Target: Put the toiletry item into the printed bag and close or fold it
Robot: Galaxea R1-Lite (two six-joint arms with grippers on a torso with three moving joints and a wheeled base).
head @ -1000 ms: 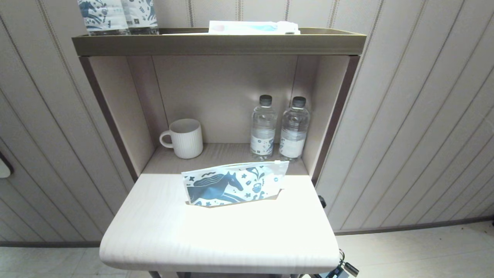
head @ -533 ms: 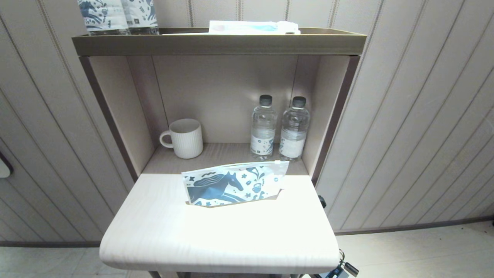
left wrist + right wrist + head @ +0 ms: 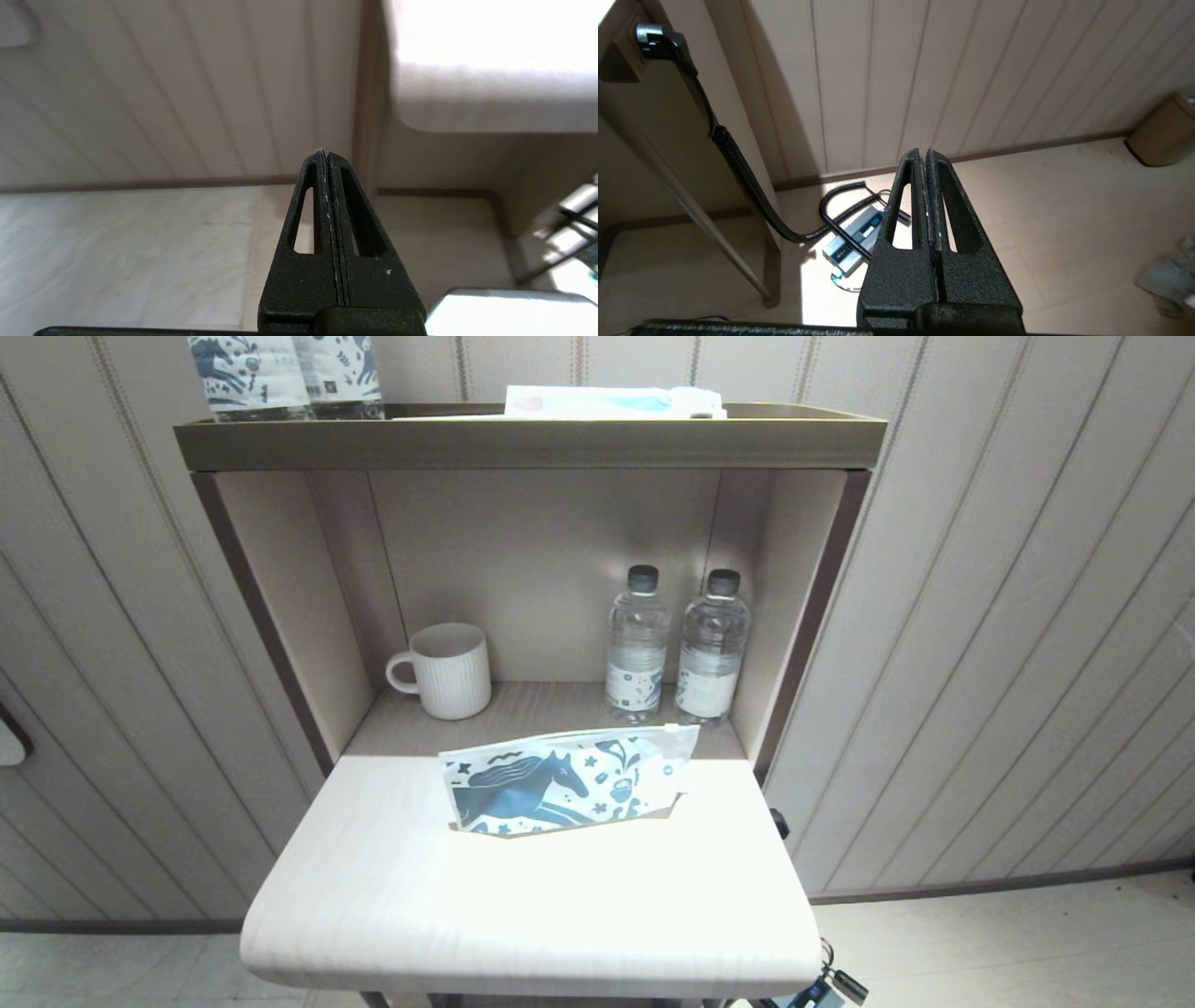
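The printed bag (image 3: 568, 780), a whitish pouch with a dark blue horse, lies on the pale pull-out table (image 3: 392, 896) near its back edge. The white comb does not show in any view. My left gripper (image 3: 324, 154) hangs below the table's left side, shut with nothing between its fingers. Over the floor to the right of the stand, my right gripper (image 3: 923, 152) is also shut and empty. Neither gripper shows in the head view.
In the niche behind the bag stand a ribbed white mug (image 3: 446, 670) and two water bottles (image 3: 638, 644) (image 3: 711, 648). The top shelf (image 3: 523, 441) holds blue-printed bottles (image 3: 280, 373) and a flat packet (image 3: 611, 401). A coiled cable and power brick (image 3: 852, 233) lie on the floor.
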